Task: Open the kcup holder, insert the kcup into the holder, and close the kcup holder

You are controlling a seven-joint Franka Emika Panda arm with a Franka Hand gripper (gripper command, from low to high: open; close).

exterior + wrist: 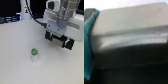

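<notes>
The kcup (34,52), a tiny white pod with a green top, stands upright on the white table in the exterior view. The black kcup holder (64,42) is at the exterior view's right, mostly hidden behind the arm's white hand. My gripper (58,36) is down against the holder's front, well apart from the kcup. In the wrist view a dark blurred face of the holder (134,60) fills the frame under a grey band, with one teal finger (89,45) at the edge. The frames do not show how the jaws stand.
The white table (20,65) spreads around the kcup. Dark equipment (7,20) and a pale upright object (20,15) sit along the back edge at the exterior view's left. A black cable (28,10) hangs behind.
</notes>
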